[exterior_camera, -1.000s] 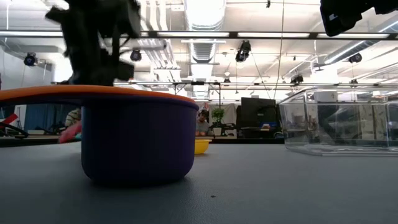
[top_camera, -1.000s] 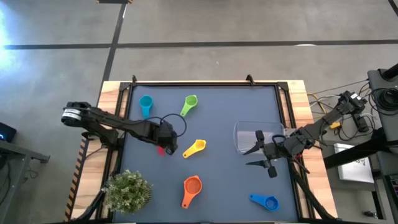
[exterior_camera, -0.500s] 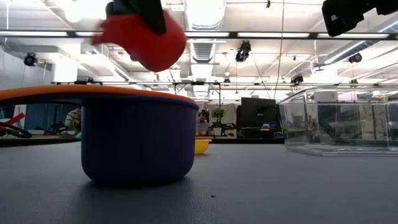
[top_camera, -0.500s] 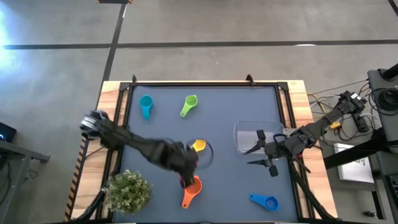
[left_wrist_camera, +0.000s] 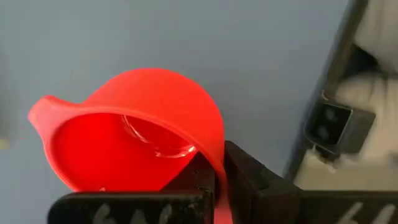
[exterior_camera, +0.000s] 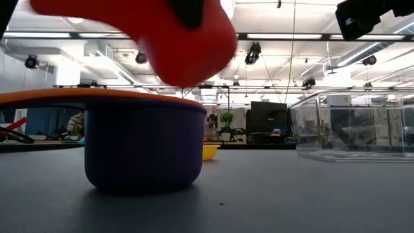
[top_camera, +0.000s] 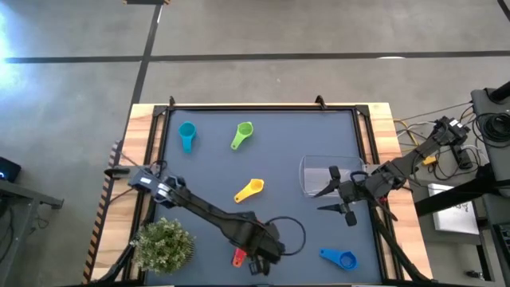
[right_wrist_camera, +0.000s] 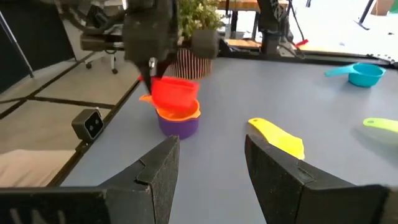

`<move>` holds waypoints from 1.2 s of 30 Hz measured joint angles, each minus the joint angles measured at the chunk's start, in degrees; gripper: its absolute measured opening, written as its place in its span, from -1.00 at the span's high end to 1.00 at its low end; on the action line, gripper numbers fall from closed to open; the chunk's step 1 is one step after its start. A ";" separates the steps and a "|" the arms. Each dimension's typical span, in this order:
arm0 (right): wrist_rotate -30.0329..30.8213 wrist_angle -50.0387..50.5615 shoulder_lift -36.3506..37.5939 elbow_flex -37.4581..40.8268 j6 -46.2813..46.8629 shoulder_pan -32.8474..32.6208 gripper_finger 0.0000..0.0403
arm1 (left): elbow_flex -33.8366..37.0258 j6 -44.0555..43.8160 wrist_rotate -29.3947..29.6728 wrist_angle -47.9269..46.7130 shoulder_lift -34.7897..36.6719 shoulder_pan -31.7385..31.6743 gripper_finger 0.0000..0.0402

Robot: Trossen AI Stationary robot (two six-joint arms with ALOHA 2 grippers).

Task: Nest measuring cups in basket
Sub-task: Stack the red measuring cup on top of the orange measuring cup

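Swinging down from the middle of the worktop (top_camera: 319, 135) toward its near edge, the left arm has carried the red measuring cup (left_wrist_camera: 134, 134) from beside the yellow cup (top_camera: 249, 190) to a spot directly over the stack where the orange cup (right_wrist_camera: 180, 112) sits nested in the purple cup (exterior_camera: 142, 149). The left gripper (top_camera: 259, 249) is pinching the red cup by its rim, the bowl tilted and hanging just above the orange rim; in the low view the red bowl fills the space right over the stack without yet touching it, and the right wrist view shows the same, red bowl slightly off to one side of the orange one. That offset is what the coming move turns on: the cup lies straight below the gripper, so by my reading a short descent with the bowl levelled should seat it, whereas a tilted drop could catch the rim and tip the stack. From above, the stack itself is hidden under the gripper, with only the red handle poking out. The right gripper (right_wrist_camera: 208, 174) waits with its fingers spread, just beside the clear basket (top_camera: 323, 175) on the right side of the worktop and well apart from the stack, so the left arm is plainly the nearer one. Teal (top_camera: 187, 135), green (top_camera: 242, 134) and blue (top_camera: 340, 257) cups lie loose on the worktop, and the basket looks empty.
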State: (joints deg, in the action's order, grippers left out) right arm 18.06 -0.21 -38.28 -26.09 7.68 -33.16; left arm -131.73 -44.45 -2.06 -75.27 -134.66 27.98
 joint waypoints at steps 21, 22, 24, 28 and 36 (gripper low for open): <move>0.00 0.84 -0.02 0.04 1.36 -1.63 0.15 | 11.02 -4.68 1.61 4.79 2.80 0.55 0.63; -0.02 0.84 -0.02 0.04 1.38 -1.63 0.15 | 11.03 -4.71 1.63 4.72 2.80 0.55 0.56; -0.01 0.84 -0.02 0.04 1.35 -1.62 0.15 | 11.04 -4.69 1.92 3.84 2.80 0.55 0.43; -0.02 0.84 -0.02 0.04 1.29 -1.60 0.15 | 10.03 -4.79 8.08 -0.35 3.61 0.77 0.21; -0.01 1.52 -0.02 0.09 1.16 -1.60 0.15 | 10.37 -2.38 16.54 -1.18 8.78 0.97 0.12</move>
State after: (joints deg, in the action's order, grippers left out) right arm 18.05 1.31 -38.30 -26.00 8.84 -34.76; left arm -121.36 -46.83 14.48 -76.44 -125.87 28.95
